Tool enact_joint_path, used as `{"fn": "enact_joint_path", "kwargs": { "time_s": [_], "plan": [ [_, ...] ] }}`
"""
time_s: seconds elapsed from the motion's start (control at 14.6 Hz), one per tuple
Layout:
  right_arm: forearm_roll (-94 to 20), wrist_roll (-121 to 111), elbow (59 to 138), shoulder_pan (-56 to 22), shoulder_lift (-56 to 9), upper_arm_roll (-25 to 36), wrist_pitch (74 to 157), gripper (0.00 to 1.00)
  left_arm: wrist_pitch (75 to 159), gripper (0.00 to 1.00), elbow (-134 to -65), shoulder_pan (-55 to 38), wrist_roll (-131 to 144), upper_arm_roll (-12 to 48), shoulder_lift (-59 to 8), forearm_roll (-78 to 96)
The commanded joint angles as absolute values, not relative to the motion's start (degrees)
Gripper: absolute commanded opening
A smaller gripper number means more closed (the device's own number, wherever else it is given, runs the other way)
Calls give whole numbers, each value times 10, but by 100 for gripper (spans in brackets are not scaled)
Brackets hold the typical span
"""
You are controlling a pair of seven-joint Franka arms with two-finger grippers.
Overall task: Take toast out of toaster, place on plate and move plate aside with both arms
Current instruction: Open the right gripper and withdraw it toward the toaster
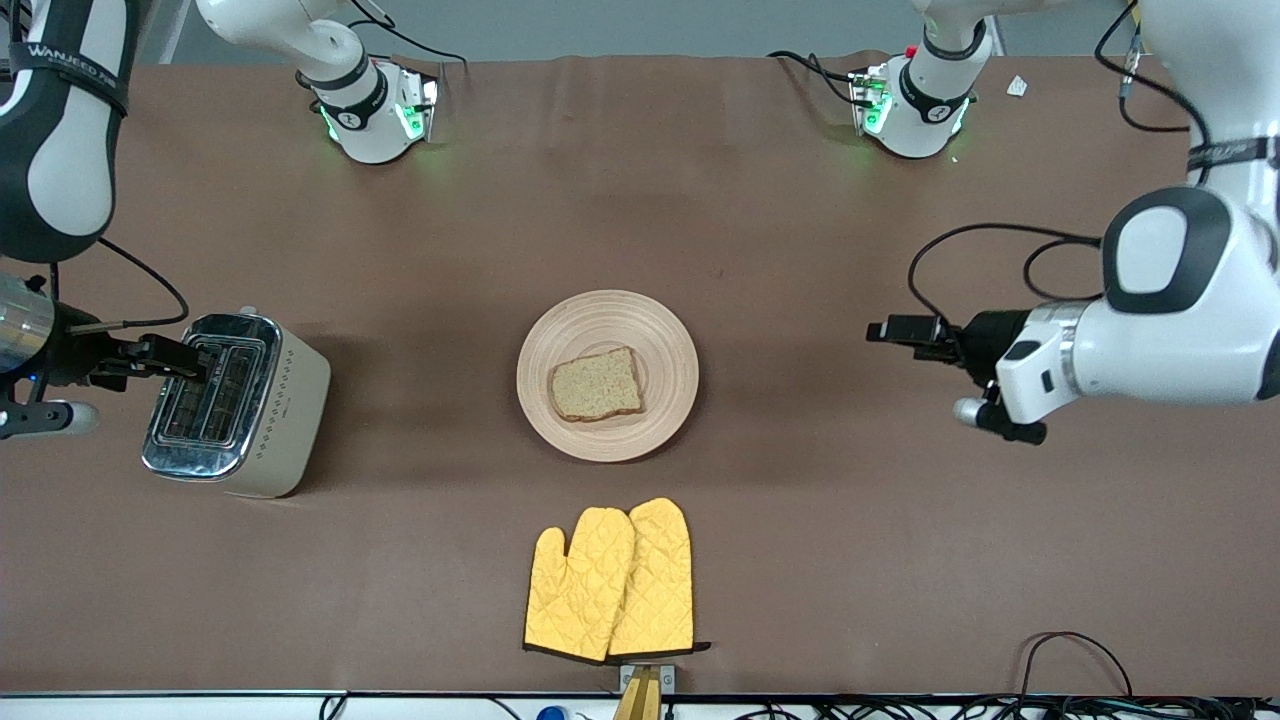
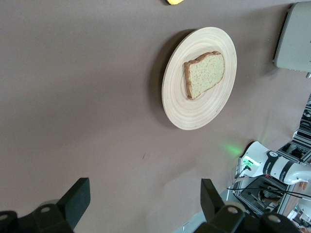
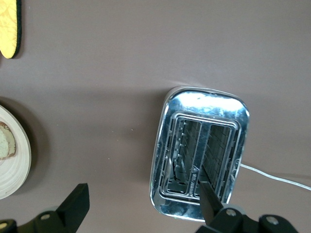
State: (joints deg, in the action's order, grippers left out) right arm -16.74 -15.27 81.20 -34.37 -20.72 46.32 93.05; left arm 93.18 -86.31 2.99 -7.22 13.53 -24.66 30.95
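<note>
On plate, toast, between both open hands

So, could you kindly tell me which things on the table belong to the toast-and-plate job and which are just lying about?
Part of the job:
- toast, lying on the plate
- plate
- left gripper, jaws open, over bare table
- right gripper, jaws open, over the toaster
- toaster, slots empty

Just lying about:
- yellow oven mitts
</note>
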Motion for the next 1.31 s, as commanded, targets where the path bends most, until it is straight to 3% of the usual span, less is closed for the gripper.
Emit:
{"fn": "enact_joint_path", "kwargs": {
  "time_s": [0.0, 0.27, 0.55, 0.82, 0.96, 1.24],
  "plan": [
    [-153, -149, 817, -348, -161, 471, 915, 100, 1008, 100, -902, 25, -120, 160, -264, 327],
    [-114, -147, 830, -328, -103, 445, 911, 100, 1118, 100, -963, 25, -150, 192, -285, 362],
    [-105, -148, 829, -193, -91, 310, 915, 100, 1224, 100, -1010, 28, -207, 240, -327, 381],
    [-78, -147, 832, -85, -77, 188, 914, 100, 1318, 99, -1047, 25, -309, 278, -386, 523],
    [-76, -145, 835, -61, -76, 166, 916, 100, 1337, 95, -1050, 19, -392, 279, -419, 582],
    [-43, -127, 851, -7, -62, 94, 935, 100, 1339, 67, -1049, -7, -491, 279, -451, 714]
  ]
}}
